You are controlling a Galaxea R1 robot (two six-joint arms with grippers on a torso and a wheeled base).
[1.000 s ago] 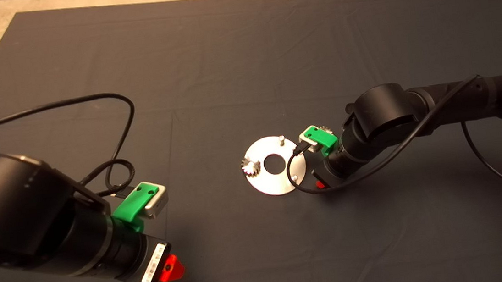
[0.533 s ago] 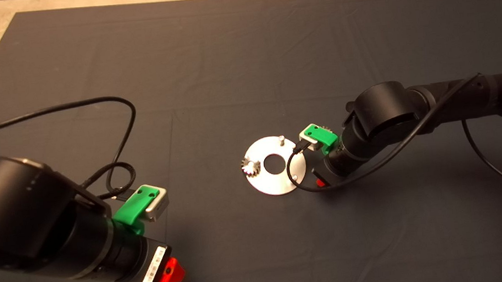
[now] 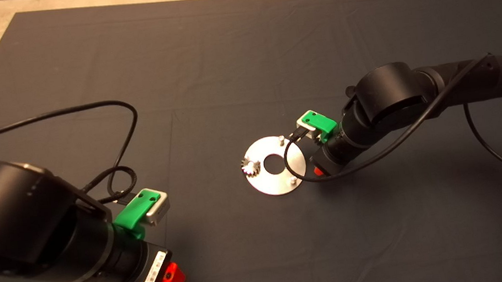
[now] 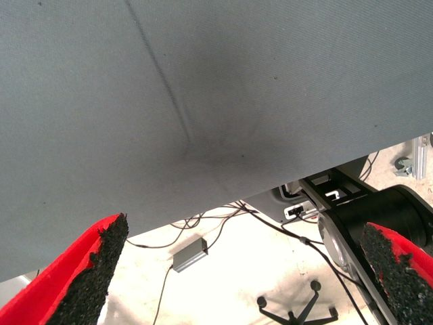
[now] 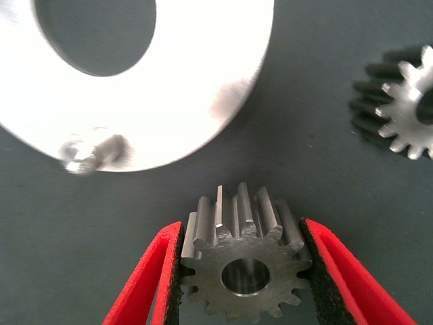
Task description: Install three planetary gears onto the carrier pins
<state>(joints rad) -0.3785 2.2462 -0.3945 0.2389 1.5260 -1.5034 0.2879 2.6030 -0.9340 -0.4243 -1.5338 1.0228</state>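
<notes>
Sitting between right end effector [image 5: 243, 271] pads, gear [image 5: 240, 261] beside disc [image 5: 196, 101].

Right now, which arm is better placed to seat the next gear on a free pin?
Right. The right gripper already clamps a gear beside the disc, near a bare pin. The left gripper is open, far off.

overhead head view, two close wrist views

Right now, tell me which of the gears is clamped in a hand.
The gear between the right hand's red fingers, beside the disc. Another gear already sits on the disc, and a third lies loose on the mat.
</notes>
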